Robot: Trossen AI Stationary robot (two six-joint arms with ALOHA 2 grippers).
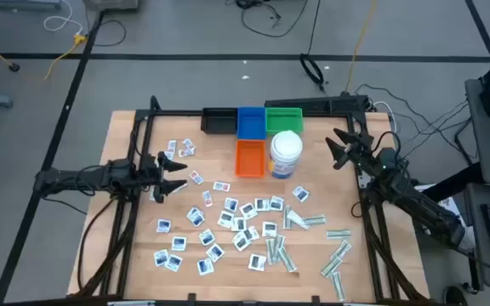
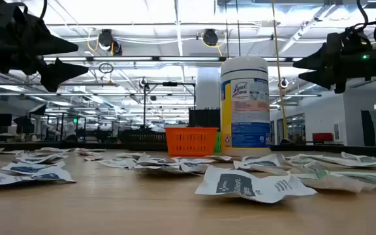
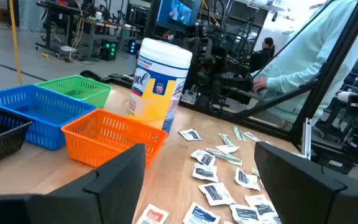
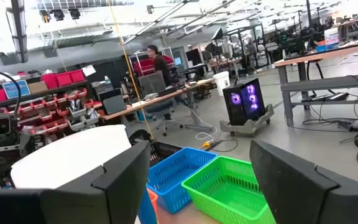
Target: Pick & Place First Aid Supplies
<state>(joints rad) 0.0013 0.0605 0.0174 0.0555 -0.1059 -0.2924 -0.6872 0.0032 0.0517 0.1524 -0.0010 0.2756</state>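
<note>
**Both claws raised and empty; supplies spread over the near worktop**

Nearest the front edge: white square packets (image 1: pixel 228 223) scattered flat across the near half of the worktop (image 1: pixel 126 136), printed faces up, corners turned every way, no common heading. To their right, narrow grey-green strips (image 1: pixel 339 257) lie fanned; most run their long axis on a diagonal from the front edge toward the baskets, a few lie crosswise.

Mid-worktop: left claw (image 1: pixel 172 174) hangs above the left side, fingers spread, nothing between them. Right claw (image 1: pixel 340 146) is over the right side near the wipes canister (image 1: pixel 286 155), fingers also spread, empty.

Far side: orange basket (image 1: pixel 250 158), then behind it black basket, blue basket and green basket in a row.

Risks, as I judge them: packets overlap in the centre, so a pinch may lift two; they lie flat, so fingers may skid; the right arm could knock the tall canister.
</note>
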